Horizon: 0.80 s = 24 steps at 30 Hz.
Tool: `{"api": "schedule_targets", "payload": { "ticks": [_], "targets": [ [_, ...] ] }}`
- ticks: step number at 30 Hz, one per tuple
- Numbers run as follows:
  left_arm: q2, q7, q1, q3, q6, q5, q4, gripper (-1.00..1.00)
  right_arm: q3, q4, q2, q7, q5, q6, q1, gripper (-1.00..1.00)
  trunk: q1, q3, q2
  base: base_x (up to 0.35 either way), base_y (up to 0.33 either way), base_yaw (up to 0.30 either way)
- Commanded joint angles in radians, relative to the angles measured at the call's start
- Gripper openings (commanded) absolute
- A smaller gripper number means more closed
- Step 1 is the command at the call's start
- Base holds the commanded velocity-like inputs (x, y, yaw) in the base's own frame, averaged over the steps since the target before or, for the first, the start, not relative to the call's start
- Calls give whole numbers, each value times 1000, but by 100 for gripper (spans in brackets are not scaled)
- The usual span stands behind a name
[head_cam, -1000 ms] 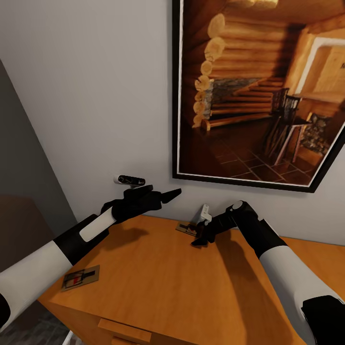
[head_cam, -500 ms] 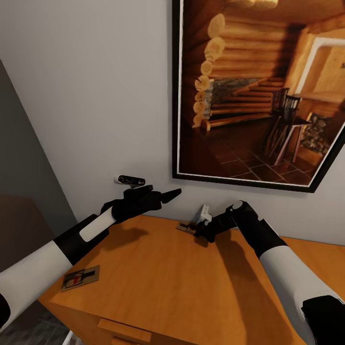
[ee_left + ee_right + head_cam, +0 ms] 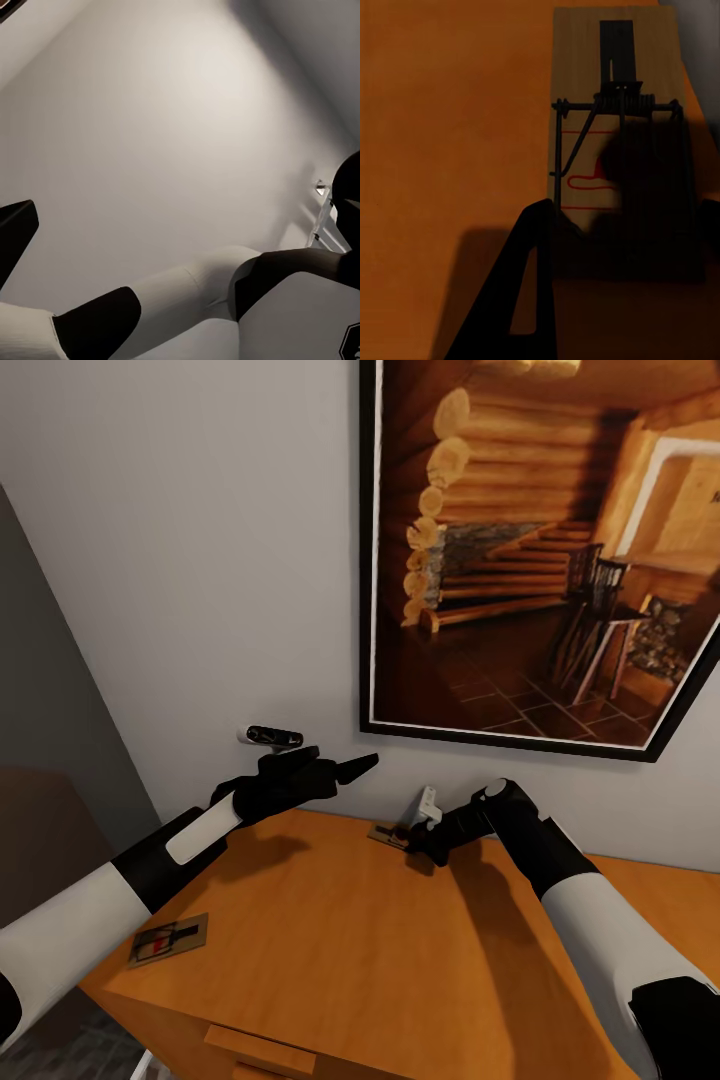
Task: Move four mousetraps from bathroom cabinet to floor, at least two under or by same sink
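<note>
Two mousetraps lie on the orange-brown cabinet (image 3: 330, 960) top. One mousetrap (image 3: 383, 834) is at the back by the wall, and my right gripper (image 3: 412, 848) is lowered onto its near end. In the right wrist view this mousetrap (image 3: 585, 75) lies flat with its wire and red mark showing. The right gripper (image 3: 626, 214) is closed on it there, with one dark finger (image 3: 529, 285) beside each long edge of the board. The other mousetrap (image 3: 168, 940) rests near the front left corner. My left gripper (image 3: 330, 765) hovers open above the cabinet's left part, holding nothing.
A large framed picture (image 3: 540, 550) of a log cabin hangs on the white wall just above the right arm. A small dark wall fitting (image 3: 272, 736) sticks out behind the left gripper. A wooden drawer handle (image 3: 260, 1050) shows at the cabinet's front.
A second ago my right gripper was open at the back mousetrap; it has since closed on it. The left arm has held still.
</note>
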Motion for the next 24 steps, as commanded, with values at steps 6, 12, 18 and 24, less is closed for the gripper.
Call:
{"api": "schedule_targets", "payload": {
  "ticks": [6, 12, 18, 24],
  "targets": [
    [1, -1, -2, -4, 11, 10, 1, 100, 2, -30, -1, -10, 1, 11, -1, -100, 0, -1, -1, 0, 0, 0],
    [1, -1, -2, -4, 10, 9, 2, 100, 1, -103, -2, -7, -3, 15, 0, -100, 0, -1, -1, 0, 0, 0],
    [1, -1, -2, -4, 10, 9, 3, 100, 2, -154, -1, -3, -3, 19, 3, -100, 0, -1, -1, 0, 0, 0],
    [1, -1, -2, -4, 10, 9, 3, 100, 4, -165, 0, -2, -4, 20, 6, -100, 0, -1, -1, 0, 0, 0]
  ]
}}
